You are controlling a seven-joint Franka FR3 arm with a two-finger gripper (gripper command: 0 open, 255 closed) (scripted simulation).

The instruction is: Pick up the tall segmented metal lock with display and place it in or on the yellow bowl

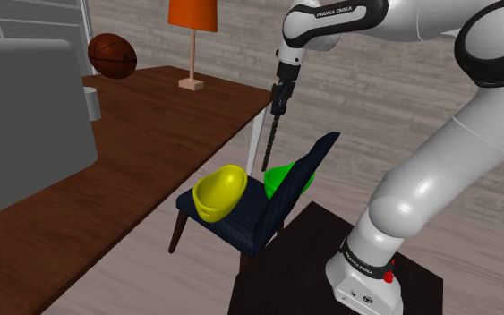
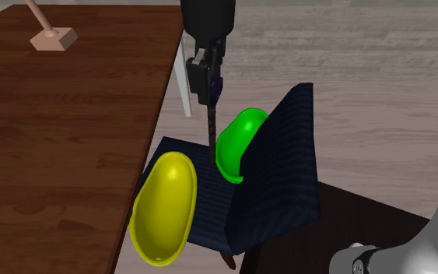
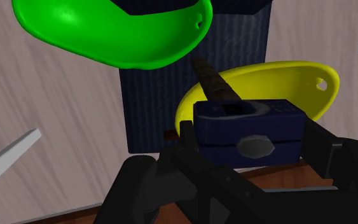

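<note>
We see the brown wooden surface [image 1: 106, 179] just beside the dark blue chair [image 1: 252, 219]. On the chair's seat lie the yellow bowl [image 1: 220, 192], on the side nearer the surface, and the green bowl [image 1: 286, 179], against the chair's backrest. Above the chair's seat hangs the claw [image 1: 278, 103], clamped on the dark blue head of the lock [image 3: 247, 121], whose dark segmented shaft points down toward the seat between the bowls.

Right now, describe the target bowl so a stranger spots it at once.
Beside the brown table stands a dark blue chair. On its seat lie two bowls; pick the yellow bowl nearer the table, not the green bowl by the backrest.
</note>
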